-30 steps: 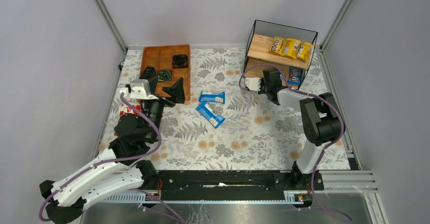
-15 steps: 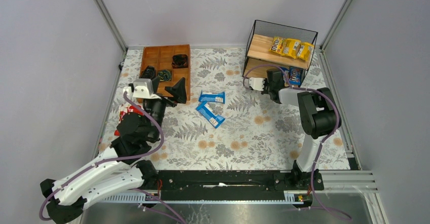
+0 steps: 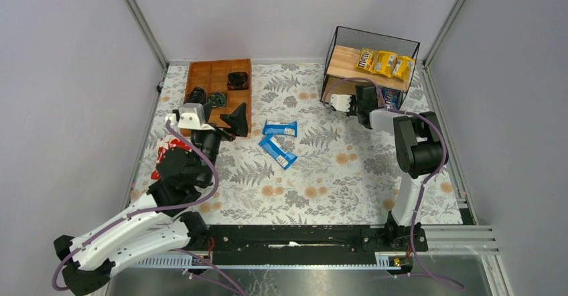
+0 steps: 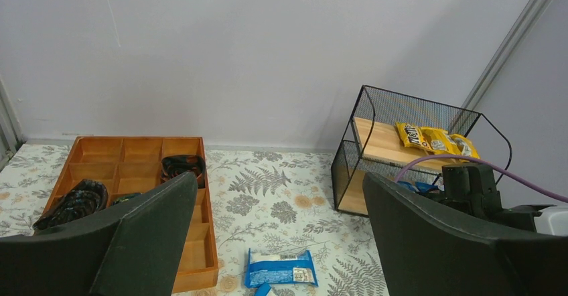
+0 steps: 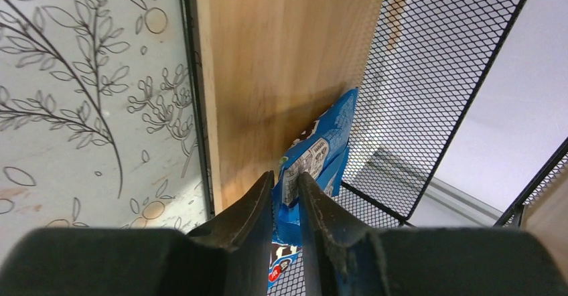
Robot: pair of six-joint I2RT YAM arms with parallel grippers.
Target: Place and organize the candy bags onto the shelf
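Where the right gripper (image 5: 287, 175) pinches, blue bag (image 5: 323, 142) (seemingly upright) sits.

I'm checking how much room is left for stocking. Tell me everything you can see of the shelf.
The shelf is a small two-tier rack, a black wire-mesh frame around two light wooden boards. It stands upright in the far right corner of the table. Three yellow M&M's bags lie in a row on the right part of the top board; its left part is bare. At the lower board the right gripper reaches in, its fingers pinching a blue candy bag near the mesh side wall.
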